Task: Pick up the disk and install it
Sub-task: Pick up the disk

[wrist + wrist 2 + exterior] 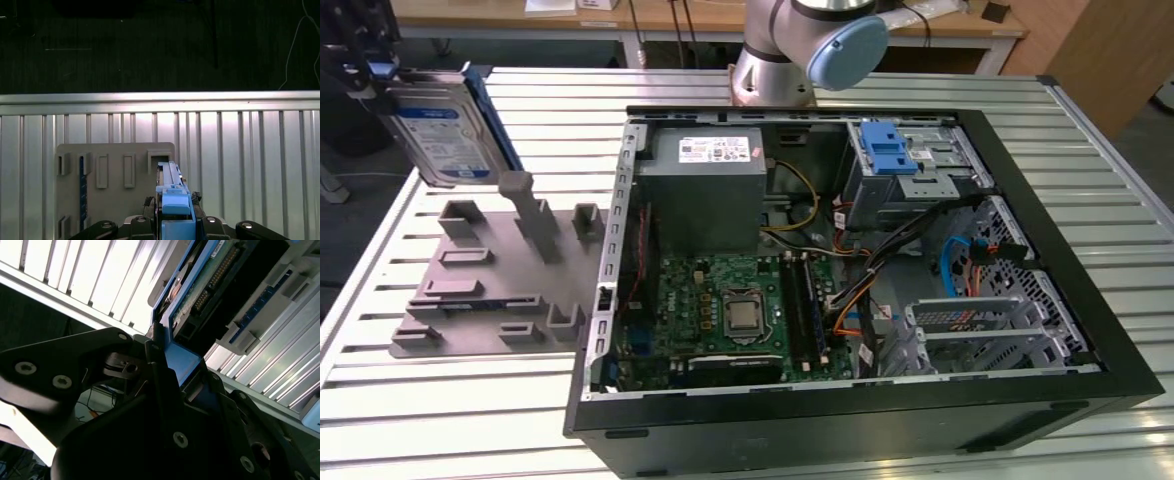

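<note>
Pincer (374, 75) is clenched on the upper end of the disk (443, 125). In the second wrist view its jaws pinch the blue bracket (182, 365), so the drive hangs upright beneath it. Gripping only that end probably leaves the body free to slide into a bay. Directly below the pincer lies the grey slotted fixture plate (480, 290), and the disk appears clear of its slots. Well to one side stands the open computer case (1067, 390). Its drive cage (907, 165), with a blue latch, is on the side farthest from the pincer. The disk's white and blue label faces the exterior camera, its print too small to make out. The same goes for the white sticker (714, 152) on the power supply (707, 200).
</note>
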